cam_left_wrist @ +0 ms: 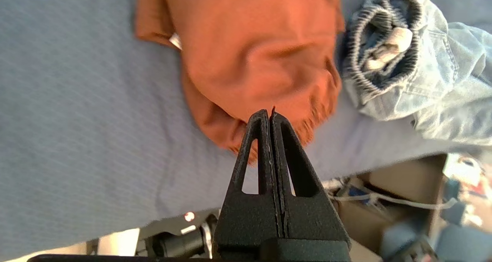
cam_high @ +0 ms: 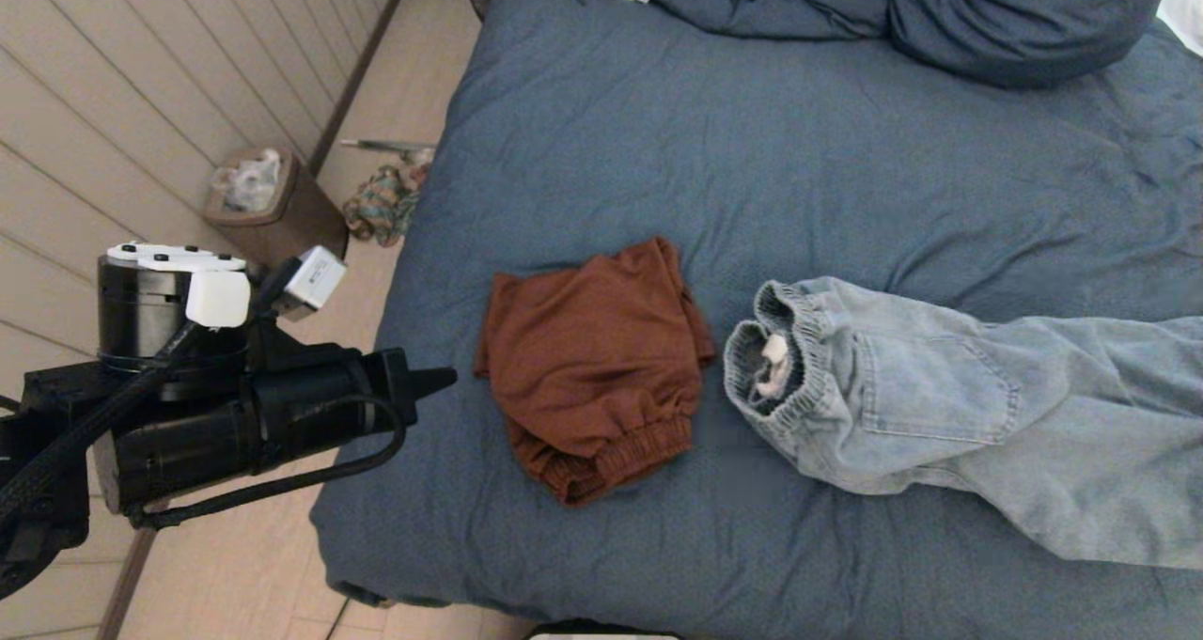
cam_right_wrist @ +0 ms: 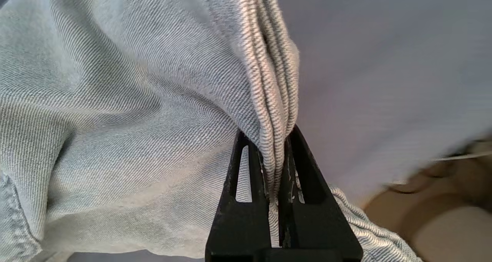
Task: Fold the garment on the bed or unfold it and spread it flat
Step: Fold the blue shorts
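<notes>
Right gripper (cam_right_wrist: pixel 277 177), out of the head camera's sight, pinches a ribbed edge of the pale denim trousers (cam_high: pixel 987 405), seemingly to drag them flat across the bed (cam_high: pixel 658 132) stretching beyond its tips. Left gripper (cam_high: pixel 442 377), pressed together and empty, hovers at the bed's edge, the rust-brown shorts (cam_high: pixel 592 367) just ahead.

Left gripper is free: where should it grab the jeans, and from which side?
Take the elastic waistband of the light denim jeans, coming from the rust shorts' side. That bunched, ribbed rim faces the shut left gripper; the right gripper already pinches a ribbed edge.
</notes>
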